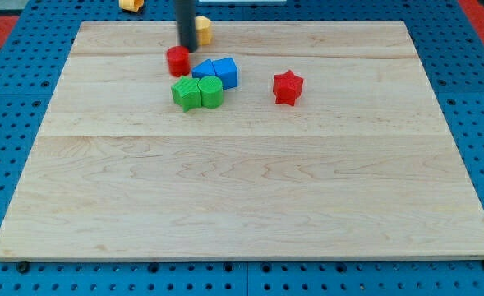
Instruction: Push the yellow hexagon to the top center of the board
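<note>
Tip (189, 48) beside yellow hexagon (202, 30), wooden board (242, 189)

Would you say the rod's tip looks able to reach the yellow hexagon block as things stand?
Probably yes: my tip sits right beside the yellow hexagon block, on its left, nothing between them. The red cylinder block lies just below.

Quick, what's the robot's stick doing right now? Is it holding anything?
My tip: holds nothing, it cannot grab; it sits just left of the yellow hexagon, above the red cylinder.
</note>
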